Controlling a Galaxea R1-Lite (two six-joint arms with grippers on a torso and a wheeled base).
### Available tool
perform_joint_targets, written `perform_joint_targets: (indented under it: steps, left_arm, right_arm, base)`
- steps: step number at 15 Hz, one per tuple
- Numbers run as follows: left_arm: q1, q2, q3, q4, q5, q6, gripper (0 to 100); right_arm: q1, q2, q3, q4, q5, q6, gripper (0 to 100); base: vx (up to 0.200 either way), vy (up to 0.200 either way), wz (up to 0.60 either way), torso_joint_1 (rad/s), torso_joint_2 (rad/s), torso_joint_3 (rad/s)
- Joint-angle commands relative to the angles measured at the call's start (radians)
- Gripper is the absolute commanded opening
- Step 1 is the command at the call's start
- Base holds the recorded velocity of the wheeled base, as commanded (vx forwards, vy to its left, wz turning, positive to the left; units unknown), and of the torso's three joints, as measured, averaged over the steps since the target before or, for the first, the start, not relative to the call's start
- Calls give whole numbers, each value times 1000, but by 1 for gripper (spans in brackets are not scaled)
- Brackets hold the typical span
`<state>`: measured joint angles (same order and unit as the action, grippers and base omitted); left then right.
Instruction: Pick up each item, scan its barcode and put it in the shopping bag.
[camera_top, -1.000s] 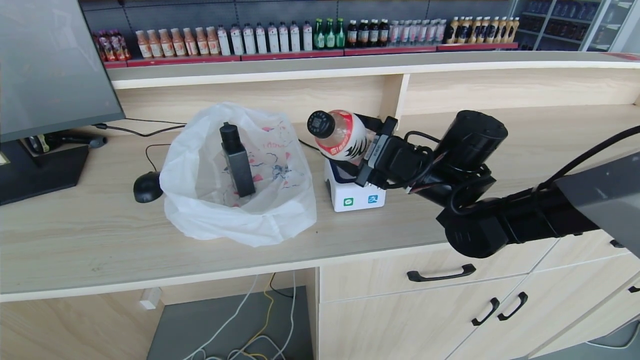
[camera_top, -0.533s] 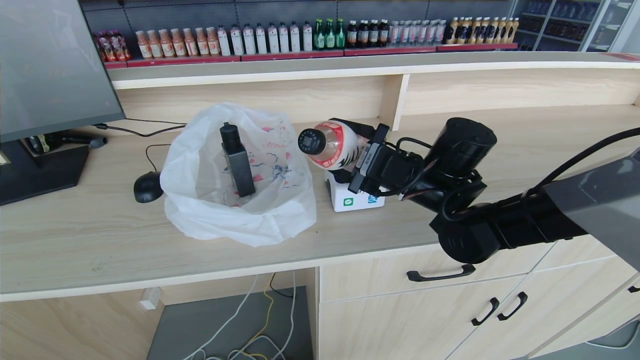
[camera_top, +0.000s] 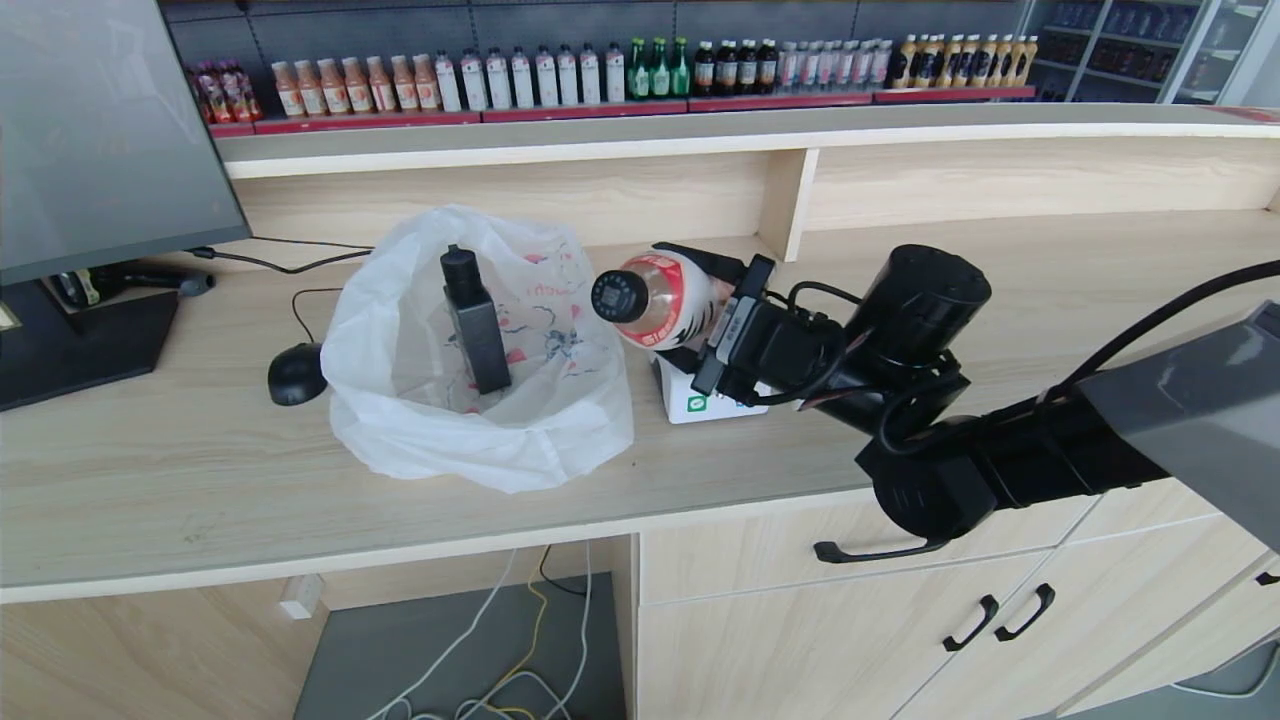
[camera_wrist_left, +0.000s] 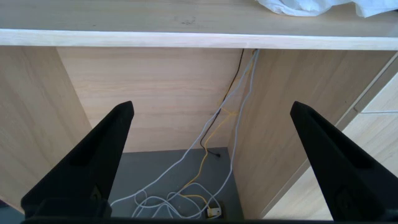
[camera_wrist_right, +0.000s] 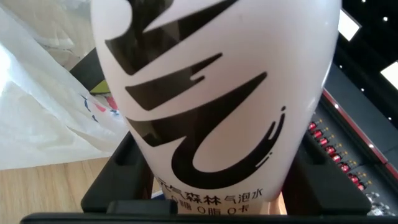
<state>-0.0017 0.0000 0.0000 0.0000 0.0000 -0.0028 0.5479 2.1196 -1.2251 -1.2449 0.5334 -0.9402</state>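
Note:
My right gripper (camera_top: 690, 305) is shut on a white drink bottle (camera_top: 662, 297) with a black cap, red band and black brush marks. It holds the bottle on its side above the white barcode scanner box (camera_top: 700, 403), cap pointing toward the white plastic shopping bag (camera_top: 470, 350). The bottle's label (camera_wrist_right: 211, 93) looms close in the right wrist view. A dark grey bottle (camera_top: 474, 320) stands upright inside the bag. My left gripper (camera_wrist_left: 211, 162) hangs open in front of the counter edge, facing cables on the floor.
A black mouse (camera_top: 295, 373) lies left of the bag, and a monitor (camera_top: 100, 130) stands at the far left. A raised wooden shelf (camera_top: 790, 190) runs behind the counter, with rows of drinks (camera_top: 600, 70) beyond. Drawers (camera_top: 880, 550) sit under the counter.
My right arm has carried the bottle leftward and slightly lower, closer to the bag's rim. The bag and scanner have stayed put.

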Motion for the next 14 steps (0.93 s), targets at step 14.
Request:
perform_joint_targets:
  steps: [14]
  left_arm:
    - [0, 0, 0, 0, 0, 0, 100]
  right_arm:
    - [1, -10, 6, -8, -1, 9, 0]
  base:
    - [0, 0, 0, 0, 0, 0]
